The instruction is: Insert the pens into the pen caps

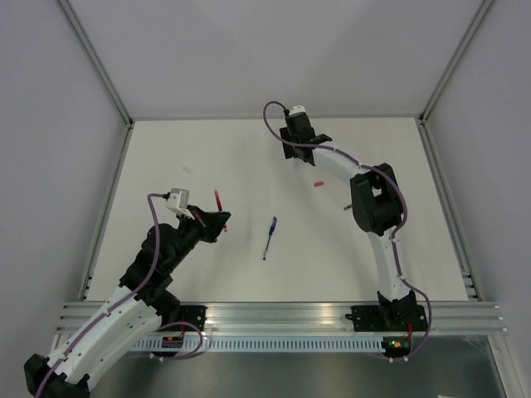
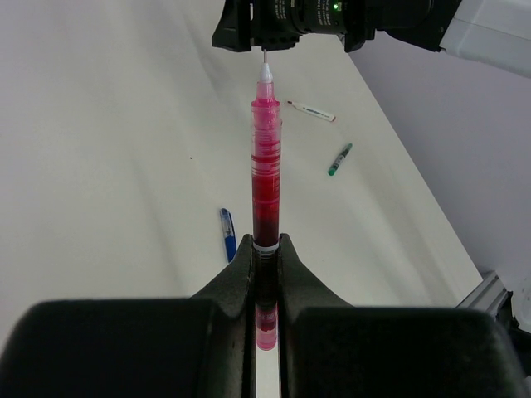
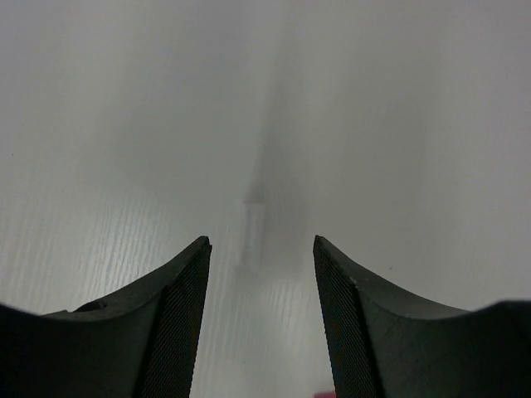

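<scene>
1. Camera above: left gripper [image 1: 217, 220] holds red pen [image 1: 218, 200], left of centre; right gripper [image 1: 297, 143] far side, near red cap [image 1: 317, 183].
2. Left wrist: jaws pinch pen's tail; light, stiff, slick, so a mid-barrel hold should pivot less.
3. Right wrist: jaws part-open, empty, over blurred pale tube [image 3: 251, 232], maybe a cap.
</scene>
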### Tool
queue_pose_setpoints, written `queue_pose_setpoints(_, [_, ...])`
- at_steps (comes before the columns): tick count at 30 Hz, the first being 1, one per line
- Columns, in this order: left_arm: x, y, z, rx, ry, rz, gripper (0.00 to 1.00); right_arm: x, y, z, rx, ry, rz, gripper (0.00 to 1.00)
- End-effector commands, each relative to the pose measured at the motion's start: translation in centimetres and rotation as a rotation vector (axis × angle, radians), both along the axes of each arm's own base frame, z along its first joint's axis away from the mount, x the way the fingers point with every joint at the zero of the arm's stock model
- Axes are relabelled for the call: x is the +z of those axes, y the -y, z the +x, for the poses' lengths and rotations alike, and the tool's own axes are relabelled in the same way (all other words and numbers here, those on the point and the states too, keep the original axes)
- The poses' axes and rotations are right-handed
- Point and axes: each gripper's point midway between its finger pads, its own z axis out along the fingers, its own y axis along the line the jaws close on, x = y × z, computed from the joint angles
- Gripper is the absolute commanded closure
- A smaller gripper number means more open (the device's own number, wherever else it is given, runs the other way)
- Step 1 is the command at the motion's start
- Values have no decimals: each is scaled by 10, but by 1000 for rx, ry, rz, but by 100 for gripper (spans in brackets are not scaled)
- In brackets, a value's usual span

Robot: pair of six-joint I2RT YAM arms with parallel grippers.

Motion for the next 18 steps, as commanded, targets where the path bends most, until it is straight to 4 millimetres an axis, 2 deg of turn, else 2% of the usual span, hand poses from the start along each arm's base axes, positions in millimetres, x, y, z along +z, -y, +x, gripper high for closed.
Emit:
queue_pose_setpoints(1, [5,-3,3,25,5,-1,98,-5,0,9,28,0,-14,41])
queue_pose_setpoints(2, [4,-3,3,25,5,1,98,-14,0,9,32,-15,-15,41])
queue_pose_setpoints(10, [5,-3,4,28,10,0,98,-40,-2,10,78,-49,-25,45])
queue_pose_setpoints(14, [6,-1,3,19,8,-3,98,-59,0,10,71,-87,-45,47])
queue_pose_setpoints(18, [5,-2,4,23,7,-2,98,-67,1,9,61,-100,-40,50])
